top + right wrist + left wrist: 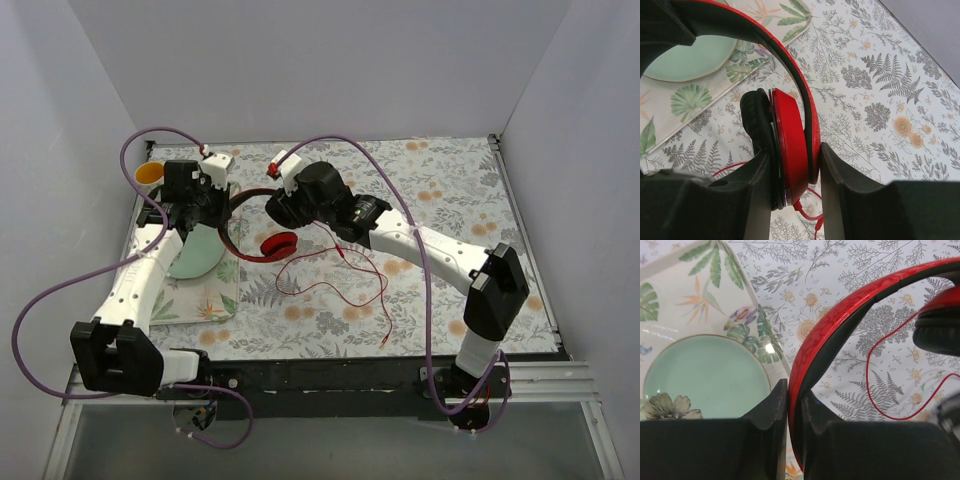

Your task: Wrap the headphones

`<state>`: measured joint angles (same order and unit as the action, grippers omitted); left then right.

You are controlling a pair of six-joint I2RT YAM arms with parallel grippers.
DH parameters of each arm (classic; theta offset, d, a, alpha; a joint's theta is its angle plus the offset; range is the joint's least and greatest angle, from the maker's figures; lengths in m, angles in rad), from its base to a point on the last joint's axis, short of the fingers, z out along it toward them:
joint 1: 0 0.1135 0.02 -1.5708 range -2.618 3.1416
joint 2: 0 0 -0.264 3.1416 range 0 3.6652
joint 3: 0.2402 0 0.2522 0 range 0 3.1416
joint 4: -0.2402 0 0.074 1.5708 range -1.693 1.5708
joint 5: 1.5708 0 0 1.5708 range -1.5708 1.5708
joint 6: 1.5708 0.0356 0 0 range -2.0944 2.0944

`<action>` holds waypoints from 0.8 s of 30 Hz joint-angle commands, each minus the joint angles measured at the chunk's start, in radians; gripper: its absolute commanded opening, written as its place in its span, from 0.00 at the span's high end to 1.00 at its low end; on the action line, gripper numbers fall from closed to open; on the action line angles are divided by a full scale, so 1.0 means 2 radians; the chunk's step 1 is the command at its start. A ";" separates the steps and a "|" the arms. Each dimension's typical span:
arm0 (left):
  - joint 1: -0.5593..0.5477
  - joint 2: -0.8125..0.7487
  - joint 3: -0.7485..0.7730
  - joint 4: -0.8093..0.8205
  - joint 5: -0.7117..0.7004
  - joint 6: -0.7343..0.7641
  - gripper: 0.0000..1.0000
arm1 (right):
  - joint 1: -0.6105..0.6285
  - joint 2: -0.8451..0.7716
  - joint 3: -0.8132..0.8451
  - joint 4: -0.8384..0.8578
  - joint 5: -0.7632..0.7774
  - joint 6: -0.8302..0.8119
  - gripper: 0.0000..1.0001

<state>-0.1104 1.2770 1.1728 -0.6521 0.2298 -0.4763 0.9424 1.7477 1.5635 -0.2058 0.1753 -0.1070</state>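
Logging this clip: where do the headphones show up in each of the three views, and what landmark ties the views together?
Top external: headphones centre-left, between the two arm tips.
Left wrist: headphones arch as a red band from bottom centre to upper right, clamped between the left fingers.
Right wrist: headphones at centre, ear cup and band between the right fingers.
Shared landmark: the pale green plate, left of the headphones in every view.

Layout note for you: headphones (277, 245) are held up above the counter (470, 190), beside the right edge of the tray (205, 303). Plate (197, 258) lies on the tray; cup (148, 176) stands behind it at the far-left corner. Left gripper (792, 395) pinches the headband, and right gripper (792, 160) clamps one ear cup. Cable (345, 290) trails in front, rightward.
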 commanded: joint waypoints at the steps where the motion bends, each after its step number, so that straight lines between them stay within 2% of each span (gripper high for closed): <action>1: -0.002 0.010 0.023 -0.025 0.031 -0.007 1.00 | -0.001 -0.049 -0.005 0.075 -0.035 -0.006 0.95; 3: -0.002 0.015 0.040 -0.031 0.048 -0.020 1.00 | -0.001 -0.055 -0.006 0.076 -0.049 -0.014 0.74; 4: -0.002 0.017 0.047 -0.033 0.051 -0.026 1.00 | -0.001 -0.062 -0.008 0.078 -0.052 -0.017 0.55; 6: -0.002 0.019 0.061 -0.033 0.056 -0.041 1.00 | -0.001 -0.073 -0.018 0.086 -0.056 -0.025 0.39; 7: -0.002 0.020 0.078 -0.032 0.057 -0.046 1.00 | -0.001 -0.091 -0.024 0.091 -0.057 -0.029 0.28; 10: -0.002 0.026 0.114 -0.031 0.061 -0.065 1.00 | -0.002 -0.133 -0.058 0.123 -0.058 -0.045 0.13; 12: -0.001 0.029 0.137 -0.031 0.065 -0.079 1.00 | -0.004 -0.170 -0.094 0.146 -0.067 -0.054 0.08; 18: 0.005 0.046 0.241 -0.046 0.077 -0.109 1.00 | -0.056 -0.276 -0.248 0.254 -0.134 -0.033 0.04; 21: 0.005 0.059 0.299 -0.060 0.075 -0.121 1.00 | -0.104 -0.291 -0.285 0.285 -0.162 -0.005 0.04; 24: 0.005 0.077 0.354 -0.079 0.071 -0.127 1.00 | -0.111 -0.278 -0.309 0.285 -0.158 -0.006 0.04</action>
<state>-0.1066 1.4025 1.7409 -0.7795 0.3378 -0.6689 0.7444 1.1576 0.9974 0.2729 -0.0933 -0.1497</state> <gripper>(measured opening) 0.084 0.958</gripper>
